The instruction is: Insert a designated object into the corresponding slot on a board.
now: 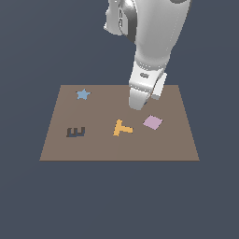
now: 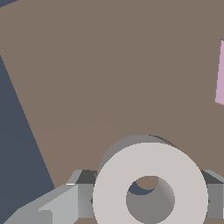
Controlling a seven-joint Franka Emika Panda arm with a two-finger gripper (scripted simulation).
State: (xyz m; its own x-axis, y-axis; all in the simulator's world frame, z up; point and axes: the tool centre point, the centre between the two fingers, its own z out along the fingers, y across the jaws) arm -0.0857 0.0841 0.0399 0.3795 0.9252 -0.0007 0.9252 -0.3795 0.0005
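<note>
Exterior view: you see the arm lowered over the brown board (image 1: 93,149), its gripper (image 1: 136,107) close above the surface between the orange T (image 1: 122,128) and pink square (image 1: 152,122). The blue star (image 1: 83,94) and dark E-shaped recess (image 1: 75,132) lie well apart. The ring is hidden here.

Wrist view: the grey ring (image 2: 151,192) sits between the fingers (image 2: 65,201), which are clamped on its sides, above the board.
</note>
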